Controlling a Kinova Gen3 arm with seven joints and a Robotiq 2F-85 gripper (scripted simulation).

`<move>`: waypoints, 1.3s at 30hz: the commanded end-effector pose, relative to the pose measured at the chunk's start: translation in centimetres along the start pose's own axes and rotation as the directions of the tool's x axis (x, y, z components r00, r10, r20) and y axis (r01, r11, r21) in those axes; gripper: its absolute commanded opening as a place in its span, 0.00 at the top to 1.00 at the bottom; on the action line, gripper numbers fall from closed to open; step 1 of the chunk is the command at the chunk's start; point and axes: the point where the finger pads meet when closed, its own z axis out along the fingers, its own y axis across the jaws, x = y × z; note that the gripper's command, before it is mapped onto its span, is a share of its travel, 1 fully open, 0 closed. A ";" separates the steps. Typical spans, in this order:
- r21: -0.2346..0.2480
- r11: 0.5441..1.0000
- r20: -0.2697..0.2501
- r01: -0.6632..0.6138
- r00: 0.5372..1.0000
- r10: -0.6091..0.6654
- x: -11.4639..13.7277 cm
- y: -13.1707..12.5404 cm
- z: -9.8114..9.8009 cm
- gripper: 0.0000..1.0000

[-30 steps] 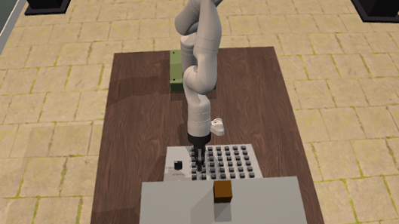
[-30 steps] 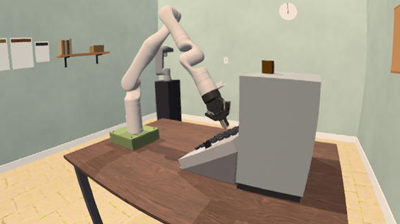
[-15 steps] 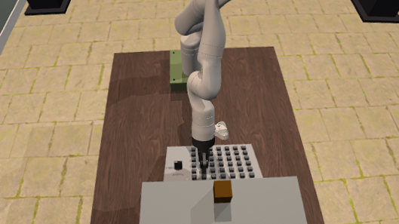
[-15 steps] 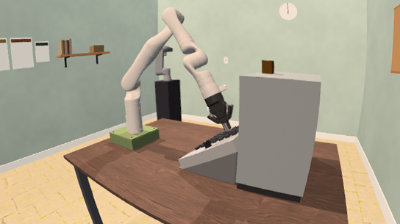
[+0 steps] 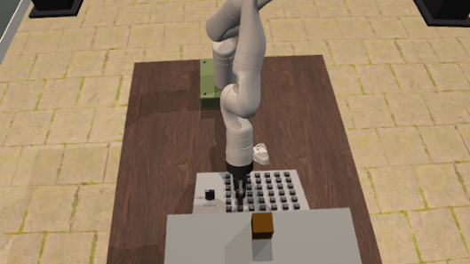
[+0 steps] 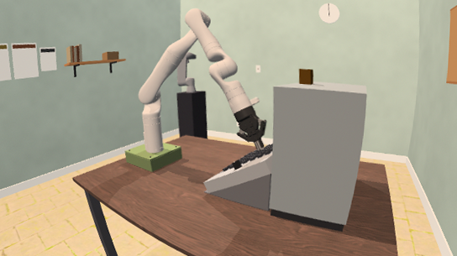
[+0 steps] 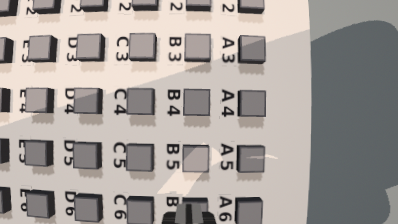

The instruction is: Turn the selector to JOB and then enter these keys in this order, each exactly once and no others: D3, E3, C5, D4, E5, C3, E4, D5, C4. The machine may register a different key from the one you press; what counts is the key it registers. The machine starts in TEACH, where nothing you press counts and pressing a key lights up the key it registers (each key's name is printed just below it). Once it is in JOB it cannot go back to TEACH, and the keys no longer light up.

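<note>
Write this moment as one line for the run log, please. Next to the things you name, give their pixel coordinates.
claw (image 5: 240, 197) (image 6: 260, 147) (image 7: 188, 206): shut, empty | place: low over key B6 (image 7: 195, 201) | contact: unclear | keys: none lit in close view

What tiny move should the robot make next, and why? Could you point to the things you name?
Probably a gentle push along the fingers' line into the key between A6 (image 7: 248, 211) and C6 (image 7: 140, 211), then a look for a light. The end effector (image 5: 240, 197) (image 6: 260, 146) (image 7: 189, 212) is shut and lined up over that key, with no key in the wrist view clearly lit. Whether it already touches, I can't tell.
</note>
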 end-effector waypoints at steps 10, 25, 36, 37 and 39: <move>-0.003 1.000 -0.001 -0.006 1.000 0.006 -0.1 0.2 0.2 0.90; -0.003 1.000 -0.001 -0.007 1.000 0.007 -0.1 0.2 0.8 0.90; -0.003 1.000 -0.001 -0.006 1.000 0.006 -0.1 0.2 1.1 0.90; -0.003 1.000 -0.001 -0.006 1.000 0.006 -0.1 0.2 1.1 0.90; -0.002 1.000 -0.001 -0.006 1.000 0.006 -0.1 0.2 1.2 0.90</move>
